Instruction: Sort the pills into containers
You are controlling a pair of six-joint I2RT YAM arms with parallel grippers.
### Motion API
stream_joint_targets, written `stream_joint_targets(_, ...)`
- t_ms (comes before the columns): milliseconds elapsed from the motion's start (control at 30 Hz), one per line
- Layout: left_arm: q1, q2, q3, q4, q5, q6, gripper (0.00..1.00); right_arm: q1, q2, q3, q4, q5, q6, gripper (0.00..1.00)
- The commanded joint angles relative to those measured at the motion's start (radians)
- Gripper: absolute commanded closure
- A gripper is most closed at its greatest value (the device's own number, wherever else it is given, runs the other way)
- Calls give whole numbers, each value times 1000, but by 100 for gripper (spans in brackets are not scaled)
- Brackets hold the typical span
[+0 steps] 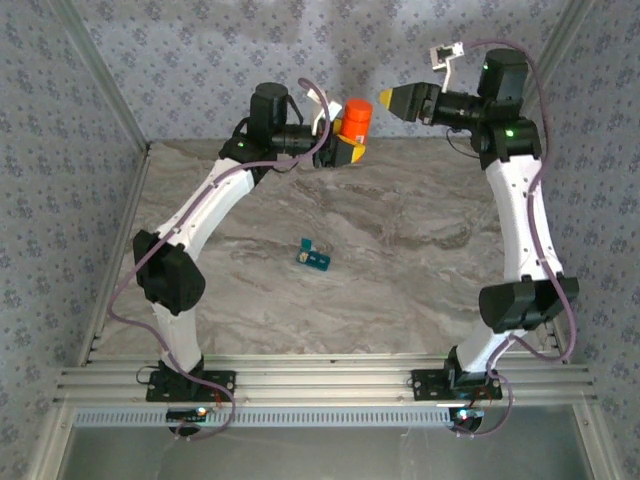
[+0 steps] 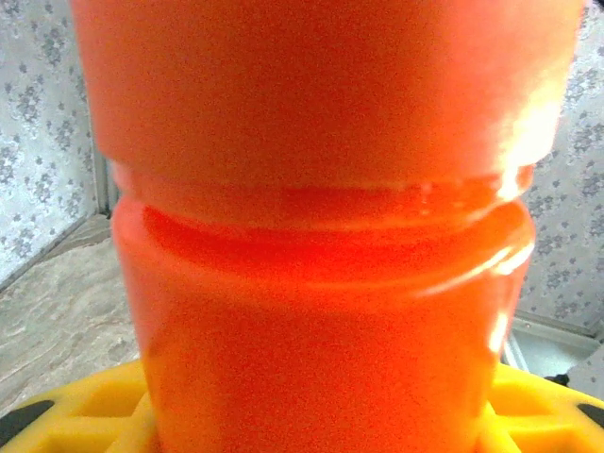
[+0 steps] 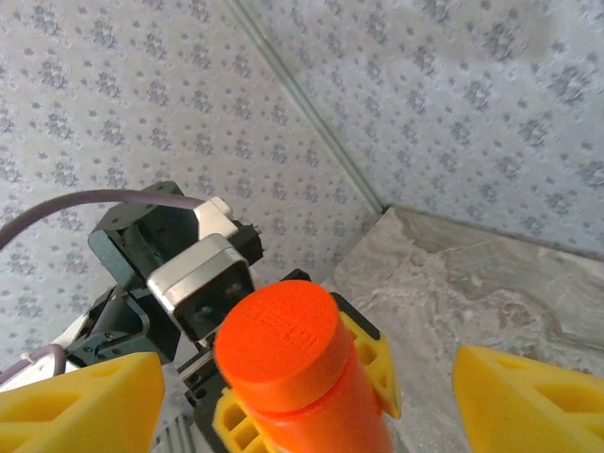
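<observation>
While the left gripper (image 1: 345, 138) holds a bottle (image 1: 355, 116), containers (image 1: 314, 256) lie apart.

Walls (image 1: 200, 60): pale blue-grey wallpaper with a small repeating floral print, at the top, left and right of the top view.
Corner posts (image 1: 103, 70): slim grey metal strips, diagonal, upper left and upper right.
Table top (image 1: 400, 260): grey-beige marble pattern, centre.
Rail (image 1: 320, 385): ribbed aluminium, across the lower frame.
Light: soft, even.
</observation>
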Motion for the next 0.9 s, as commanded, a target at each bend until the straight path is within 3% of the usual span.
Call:
stream_joint_targets(0, 3, 12, 44, -16, 64, 2, 100, 13, 47, 71, -63, -112, -21, 18)
stream_joint_targets(600, -7, 25, 68, -39, 72, 0, 100, 94, 108, 141, -148, -90, -68, 25)
stream_joint_targets(733, -9, 24, 69, -44, 71, 1, 100, 105, 110, 140, -162, -84, -78, 29)
stream_joint_targets(867, -11, 24, 70, -47, 69, 1, 100, 110, 111, 138, -168, -80, -84, 42)
